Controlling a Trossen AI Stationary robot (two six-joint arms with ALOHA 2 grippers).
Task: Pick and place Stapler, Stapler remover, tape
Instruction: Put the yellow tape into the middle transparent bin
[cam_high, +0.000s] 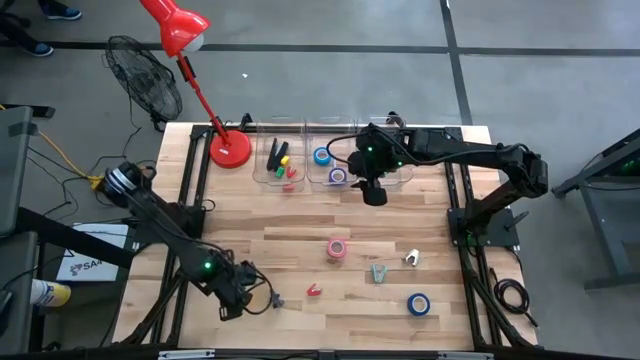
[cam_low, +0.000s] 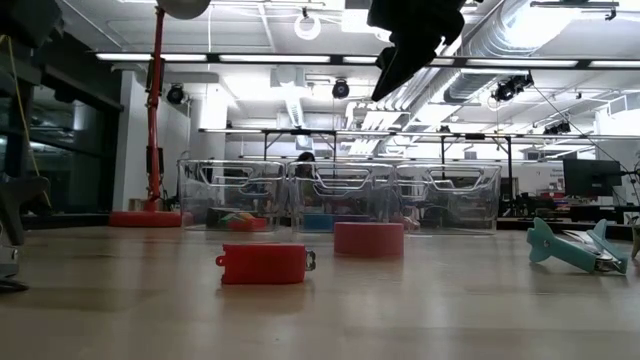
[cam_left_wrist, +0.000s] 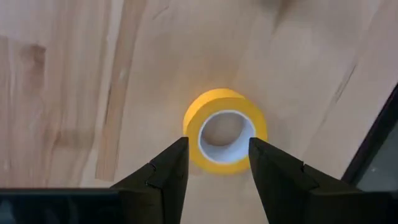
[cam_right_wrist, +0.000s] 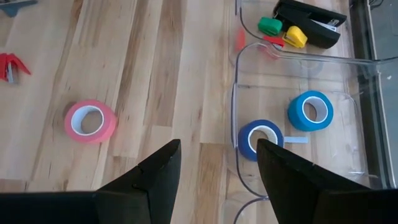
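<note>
Left gripper (cam_left_wrist: 217, 163) straddling yellow tape (cam_left_wrist: 225, 130), fingers parted and still opening. Right gripper (cam_right_wrist: 217, 163) open, empty.

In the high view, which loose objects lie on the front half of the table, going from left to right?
Yellow tape roll → grey-blue stapler remover → red stapler remover → pink tape roll → teal stapler remover → white stapler remover → blue tape roll.

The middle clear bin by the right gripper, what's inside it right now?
Inside the middle clear bin lie two tape rolls: a light blue roll and a dark blue roll. The right gripper hovers open above, its fingers covering the bin's near edge.
</note>
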